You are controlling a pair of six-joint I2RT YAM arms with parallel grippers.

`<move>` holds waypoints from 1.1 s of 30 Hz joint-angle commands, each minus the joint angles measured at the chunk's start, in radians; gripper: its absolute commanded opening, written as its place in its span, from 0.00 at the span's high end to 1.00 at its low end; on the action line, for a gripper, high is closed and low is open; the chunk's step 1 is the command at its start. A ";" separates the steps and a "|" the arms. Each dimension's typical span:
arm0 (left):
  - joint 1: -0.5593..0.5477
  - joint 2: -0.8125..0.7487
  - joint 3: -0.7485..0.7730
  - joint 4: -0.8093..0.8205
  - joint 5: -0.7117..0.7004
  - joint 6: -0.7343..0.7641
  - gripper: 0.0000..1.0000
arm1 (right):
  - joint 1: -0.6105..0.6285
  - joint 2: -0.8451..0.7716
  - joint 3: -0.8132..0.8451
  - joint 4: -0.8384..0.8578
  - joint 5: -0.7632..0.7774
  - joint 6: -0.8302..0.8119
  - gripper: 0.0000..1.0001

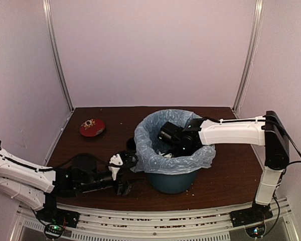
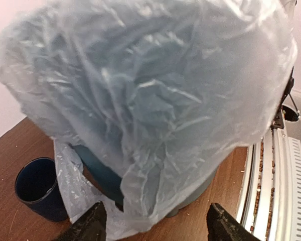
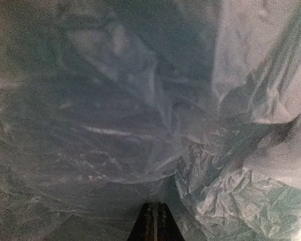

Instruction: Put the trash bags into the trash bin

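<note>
Black fingertips of the left gripper are spread wide at the near edge of the table and nothing is held between them. They are aimed at the near-left side of the trash bin, just short of it.

The trash bags are seated in the bin as a liner. The mouth is folded out over the rolled rim, and a loose skirt of film hangs down the outside, almost to the table on the left.

The right gripper is lowered inside the lined bin with its fingers pressed together. Whether a fold of film is caught between them cannot be told.

A dark blue mug stands just beside the bin on its far-left side. A red dish lies well apart near the back wall.

The following faults are judged possible from here:
- If film is trapped in the right fingers, the liner may be dragged up and out when that arm is withdrawn.
- If the hanging skirt is pinched and pulled by the left gripper, the fold may be stripped from the rim or the bin tipped.
- The thin film may be torn by a sharp tug.
- The mug may be knocked if the left arm is swung past the bin.
</note>
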 commanded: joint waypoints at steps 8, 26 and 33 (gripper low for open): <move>-0.087 -0.456 0.058 -0.455 -0.073 -0.082 0.27 | -0.006 -0.084 -0.021 0.042 0.029 0.027 0.90; -0.144 0.232 0.742 -0.445 0.169 0.301 0.38 | -0.007 -0.088 -0.016 0.050 0.029 0.040 0.88; -0.144 0.290 0.722 -0.427 0.114 0.300 0.40 | -0.009 -0.092 0.011 0.038 0.014 0.036 0.88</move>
